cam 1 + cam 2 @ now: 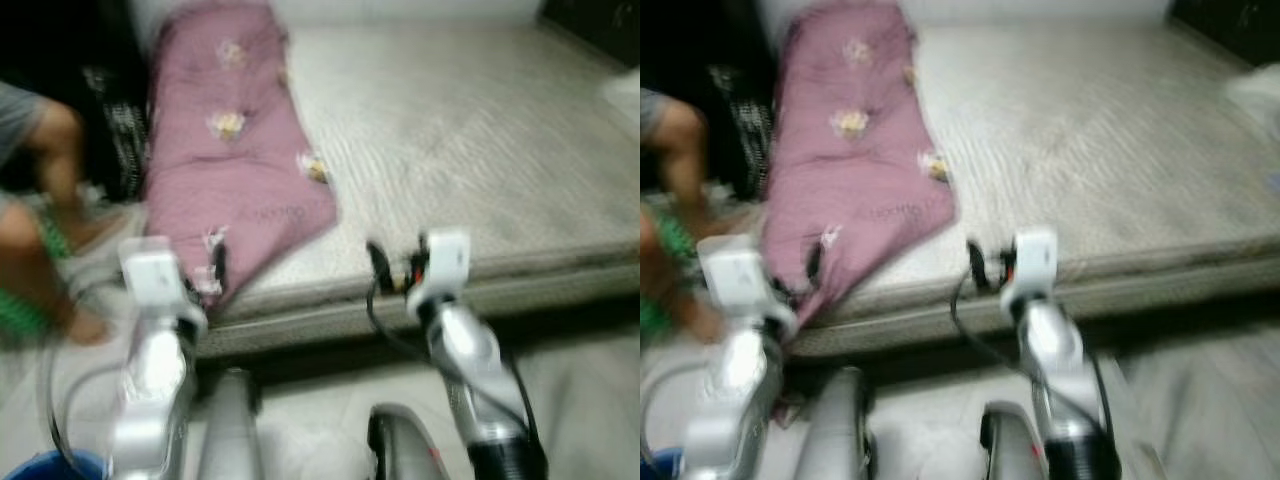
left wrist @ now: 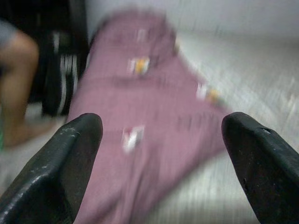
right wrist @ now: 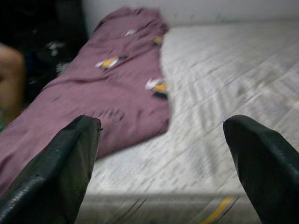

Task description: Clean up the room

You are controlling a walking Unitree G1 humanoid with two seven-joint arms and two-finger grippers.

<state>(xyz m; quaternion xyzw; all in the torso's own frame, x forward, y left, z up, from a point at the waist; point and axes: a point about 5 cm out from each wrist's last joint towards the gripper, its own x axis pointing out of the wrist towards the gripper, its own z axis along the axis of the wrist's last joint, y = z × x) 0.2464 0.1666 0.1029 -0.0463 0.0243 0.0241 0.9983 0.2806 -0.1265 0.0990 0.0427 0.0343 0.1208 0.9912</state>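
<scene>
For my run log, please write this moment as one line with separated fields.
scene: mauve blanket on grey mattress | left gripper: open, facing blanket | right gripper: open, empty, at mattress edge | person at left | views blurred

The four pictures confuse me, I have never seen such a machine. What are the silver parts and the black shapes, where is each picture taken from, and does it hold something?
This is a humanoid robot standing before a bed. The two upper pictures come from a camera on its head, looking down: the silver parts are its own arms. The two lower pictures come from cameras on its wrists, and the black shapes are the tips of its fingers. The left gripper and the right gripper are both open and hold nothing. On the bed lies a purple blanket with small light patterns, hanging over the near edge. At the robot's left a person's leg is visible. The pictures are blurred.
</scene>
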